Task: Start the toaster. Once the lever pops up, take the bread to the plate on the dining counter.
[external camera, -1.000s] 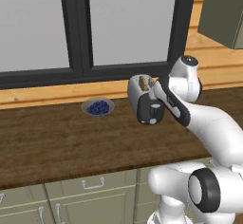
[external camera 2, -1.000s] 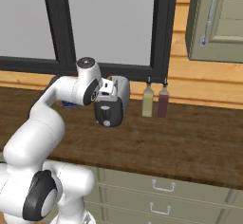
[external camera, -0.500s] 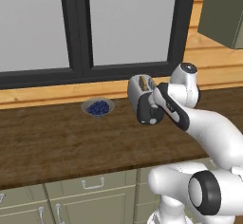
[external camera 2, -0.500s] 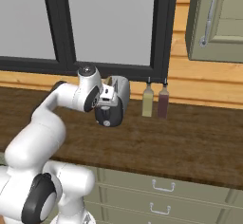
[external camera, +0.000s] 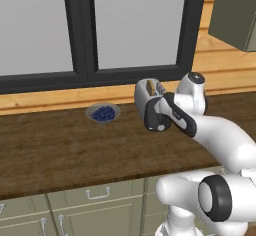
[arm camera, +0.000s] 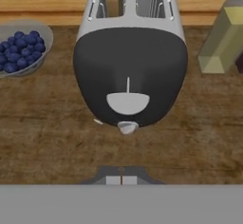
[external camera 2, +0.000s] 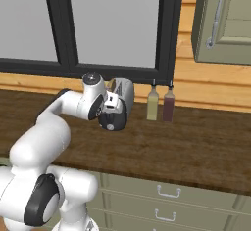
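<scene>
Moved: my arm dropped closer to the toaster (arm camera: pixel 129 52).
Gripper (arm camera: pixel 122 180): fingers together, empty.
Next: press lever (arm camera: pixel 127 103) straight down.

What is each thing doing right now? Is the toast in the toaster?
toaster: upright on the wooden worktop, black end facing the hand.
bread: sitting in a slot, top showing.
lever: still up on the black face.
gripper: jaws together, just short of the toaster.
bowl of blueberries: full, beside the toaster.

On the worktop (external camera: pixel 60 150), the toaster (arm camera: pixel 130 66) stands between the bowl of blueberries (arm camera: pixel 21 50) and two bottles (external camera 2: pixel 161 105).
</scene>
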Motion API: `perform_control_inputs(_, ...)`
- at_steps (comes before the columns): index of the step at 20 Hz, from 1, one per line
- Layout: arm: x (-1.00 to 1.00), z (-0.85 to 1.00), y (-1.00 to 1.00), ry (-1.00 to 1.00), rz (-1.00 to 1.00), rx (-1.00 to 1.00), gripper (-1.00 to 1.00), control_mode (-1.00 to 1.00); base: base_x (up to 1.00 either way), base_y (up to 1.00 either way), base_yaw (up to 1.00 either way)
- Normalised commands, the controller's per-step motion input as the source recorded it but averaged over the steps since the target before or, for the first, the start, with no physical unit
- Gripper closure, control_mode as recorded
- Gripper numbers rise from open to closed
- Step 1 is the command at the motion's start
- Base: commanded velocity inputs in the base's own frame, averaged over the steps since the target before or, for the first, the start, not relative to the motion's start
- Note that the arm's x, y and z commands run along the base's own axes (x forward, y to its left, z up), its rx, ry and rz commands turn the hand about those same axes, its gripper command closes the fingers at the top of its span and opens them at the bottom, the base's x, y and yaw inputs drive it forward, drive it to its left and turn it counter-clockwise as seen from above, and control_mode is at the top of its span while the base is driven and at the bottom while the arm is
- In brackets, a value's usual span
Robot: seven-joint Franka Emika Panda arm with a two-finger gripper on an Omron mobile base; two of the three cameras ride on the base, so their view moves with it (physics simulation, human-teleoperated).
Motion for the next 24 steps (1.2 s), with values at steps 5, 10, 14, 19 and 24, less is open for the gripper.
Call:
perform_control_inputs(5,0.20,0.00,0.00,0.00,0.00,0.03,1.00,-1.00,0.00,0.00,0.00)
perform_control_inputs(10,0.21,-0.06,0.01,0.00,0.00,0.00,1.00,-1.00,0.00,0.00,0.00)
perform_control_inputs(14,0.19,-0.12,0.01,0.00,0.00,0.00,1.00,-1.00,0.00,0.00,0.00)
perform_control_inputs(19,0.03,-0.18,0.00,0.00,0.00,0.00,1.00,-1.00,0.00,0.00,0.00)
perform_control_inputs(24,0.00,-0.14,0.00,-0.01,0.00,0.00,1.00,-1.00,0.00,0.00,0.00)
